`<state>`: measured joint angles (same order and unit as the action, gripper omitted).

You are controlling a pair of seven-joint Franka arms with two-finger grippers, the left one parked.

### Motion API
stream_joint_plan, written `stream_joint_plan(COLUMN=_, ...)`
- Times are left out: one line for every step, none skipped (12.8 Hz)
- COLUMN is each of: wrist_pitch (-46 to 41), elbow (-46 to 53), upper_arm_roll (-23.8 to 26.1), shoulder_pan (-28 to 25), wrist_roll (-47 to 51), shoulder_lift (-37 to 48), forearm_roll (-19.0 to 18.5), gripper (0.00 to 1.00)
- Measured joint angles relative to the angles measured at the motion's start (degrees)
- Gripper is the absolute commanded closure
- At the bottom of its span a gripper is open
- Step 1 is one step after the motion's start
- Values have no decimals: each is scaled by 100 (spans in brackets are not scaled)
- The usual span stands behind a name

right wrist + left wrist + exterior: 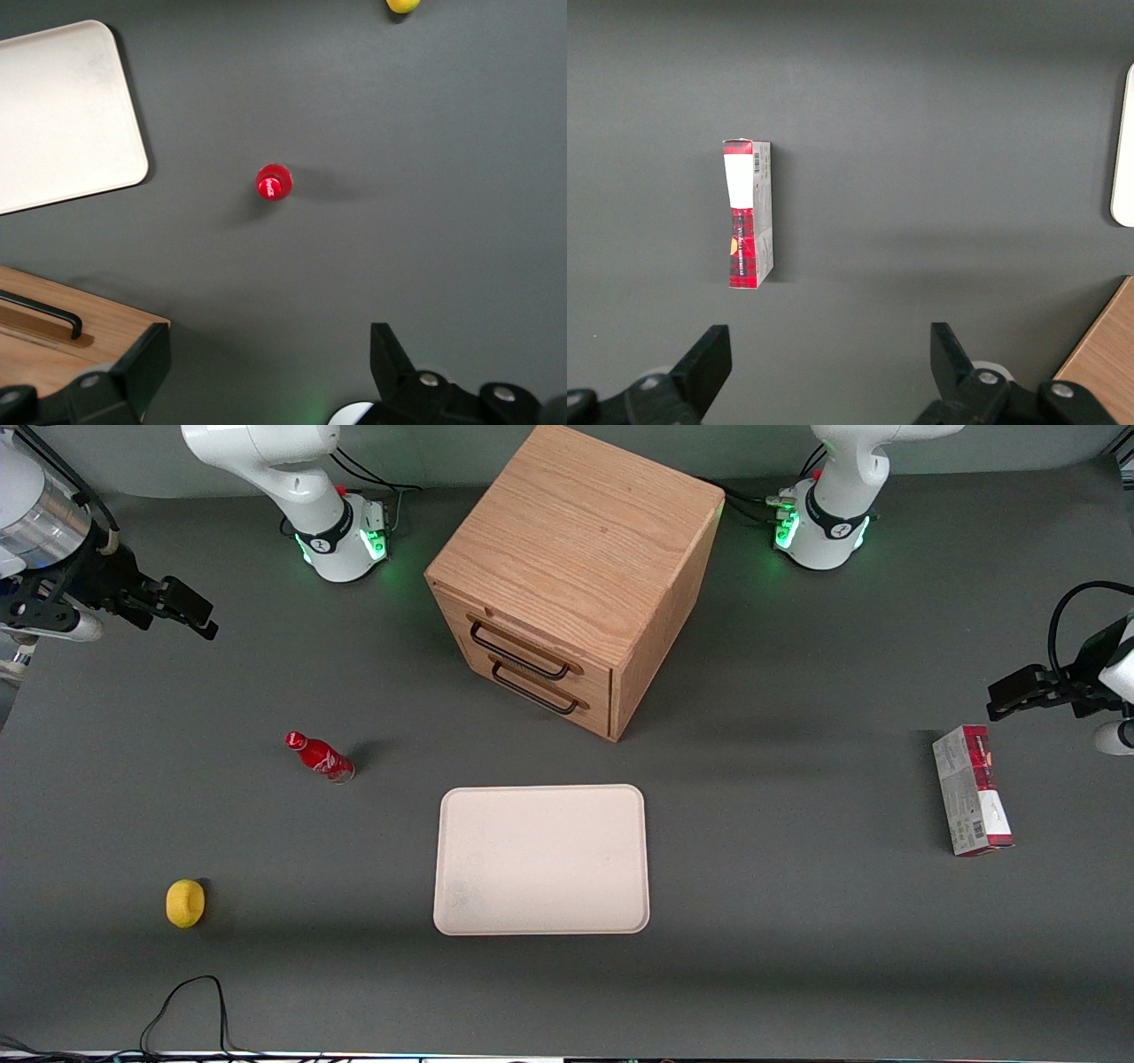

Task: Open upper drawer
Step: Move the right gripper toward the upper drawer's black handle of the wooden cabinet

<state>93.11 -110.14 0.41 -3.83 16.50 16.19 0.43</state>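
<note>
The wooden cabinet (576,540) stands at the middle of the table, farther from the front camera than the tray. Its upper drawer (532,642) sits flush and shut, with a thin black wire handle (518,654) above the lower drawer's like handle (536,691). My right gripper (202,615) hovers above the table toward the working arm's end, well apart from the cabinet, open and empty. In the right wrist view the gripper (266,372) has its jaws wide apart, with a cabinet corner (97,323) and one black handle (44,314) beside one finger.
A small red bottle (319,756) (274,182) stands between my gripper and the tray. A beige tray (542,859) lies in front of the cabinet. A yellow object (185,903) lies near the front edge. A red and white box (972,802) lies toward the parked arm's end.
</note>
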Motion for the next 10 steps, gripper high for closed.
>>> stream_joint_plan(wrist_pitch=0, elbow=-1, upper_arm_roll=0, shoulder_pan=0, wrist_roll=-7, shoulder_lift=-24, forearm_roll=-15, gripper=0)
stream_joint_plan(wrist_pitch=1, elbow=6, upper_arm_roll=0, shoulder_pan=0, wrist_roll=-9, shoulder_lift=-64, forearm_roll=-19, gripper=0)
stream_joint_plan(wrist_pitch=9, elbow=54, upper_arm_roll=0, shoulder_pan=-1, wrist_roll=-10, shoulder_lift=-139, forearm_roll=-19, gripper=0)
stream_joint_plan(wrist_pitch=11, elbow=203, upper_arm_roll=2, shoulder_pan=-3, wrist_roll=-59, shoulder_lift=-298, forearm_roll=-17, gripper=0)
stream_joint_plan(wrist_pitch=14, elbow=425, upper_arm_roll=12, shoulder_pan=-8, wrist_roll=-185, shoulder_lift=-518, forearm_roll=33, gripper=0)
stream_joint_plan(wrist_pitch=10, elbow=709, upper_arm_roll=47, shoulder_pan=-21, wrist_roll=-311, shoulder_lift=-775, forearm_roll=169, gripper=0)
stream_joint_plan(wrist_pitch=-15, elbow=996, upper_arm_roll=140, shoulder_pan=-30, wrist_roll=-445, shoulder_lift=-1022, forearm_roll=293, gripper=0)
stream_joint_plan(wrist_pitch=-93, elbow=1263, upper_arm_roll=320, shoulder_pan=-37, wrist_roll=-716, shoulder_lift=-1238, forearm_roll=349, gripper=0)
stream_joint_plan(wrist_pitch=-130, elbow=1479, upper_arm_roll=549, shoulder_pan=-42, wrist_roll=-1055, shoulder_lift=-1394, forearm_roll=360, gripper=0)
stream_joint_plan(wrist_pitch=-167, elbow=1673, upper_arm_roll=806, shoulder_pan=-52, wrist_roll=-1303, shoulder_lift=-1524, forearm_roll=361, gripper=0)
